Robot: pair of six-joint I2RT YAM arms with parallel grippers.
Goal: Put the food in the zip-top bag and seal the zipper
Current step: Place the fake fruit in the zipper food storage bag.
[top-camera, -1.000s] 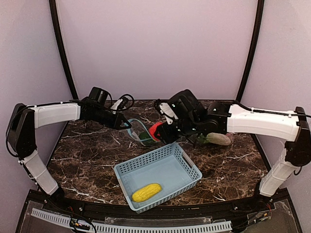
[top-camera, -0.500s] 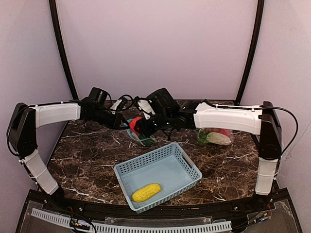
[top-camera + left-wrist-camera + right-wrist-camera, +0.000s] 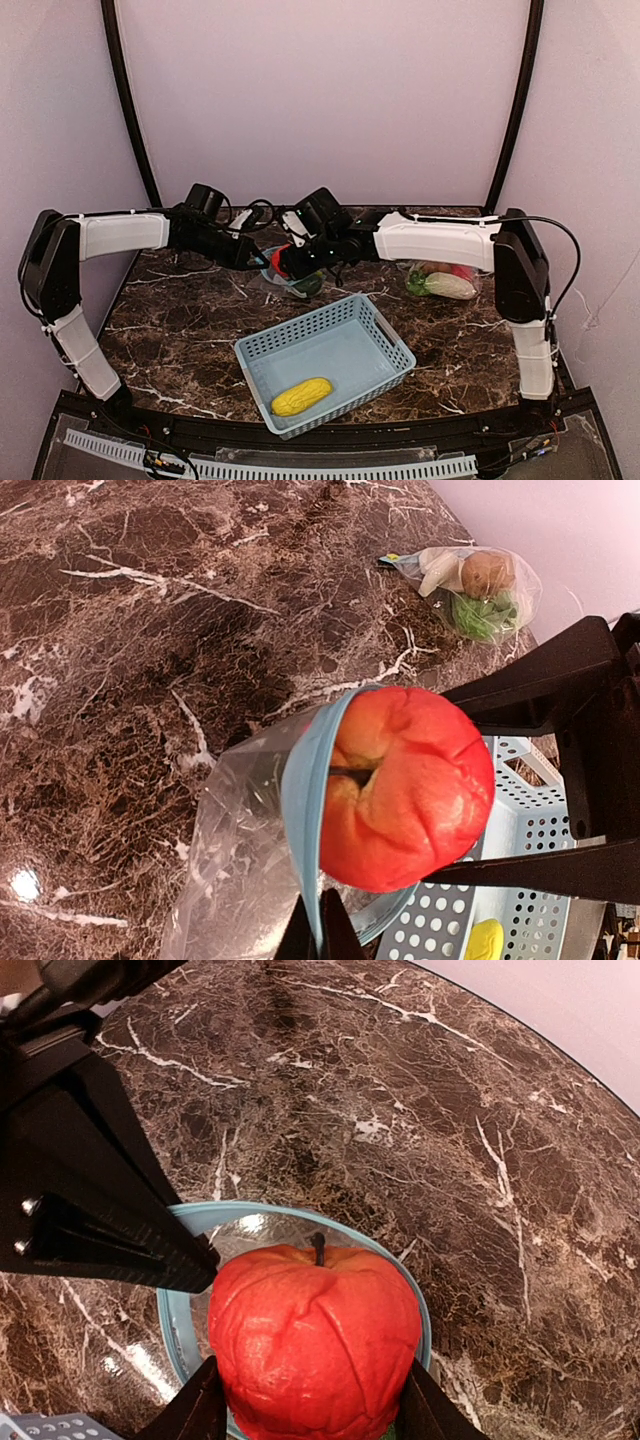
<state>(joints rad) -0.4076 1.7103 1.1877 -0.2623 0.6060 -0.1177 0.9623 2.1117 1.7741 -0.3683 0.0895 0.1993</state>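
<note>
Brightness: all three views are lit evenly and softly, seemingly from overhead
Glare: a white hot spot is thrown on the dark brown marble tabletop (image 3: 22,883); a sheen is carried by the clear plastic zip-top bag (image 3: 235,850)
Shadows: a faint, soft-edged one is cast beside the light blue plastic basket (image 3: 340,355)
Focus: the red toy apple (image 3: 315,1345) is rendered sharp
Distortion: the black frame posts (image 3: 123,100) are bowed in the top view

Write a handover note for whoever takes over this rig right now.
Left gripper: shut on the zip-top bag at its blue rim, holding the mouth open.
Right gripper: shut on the red apple, at the bag's mouth, not yet released.
Yellow corn lies in the light blue basket; a second bag holding produce lies at the far right.
Done: something green seems to be inside the open bag.
Left: drop the apple in, bag the corn, seal the zipper.
</note>
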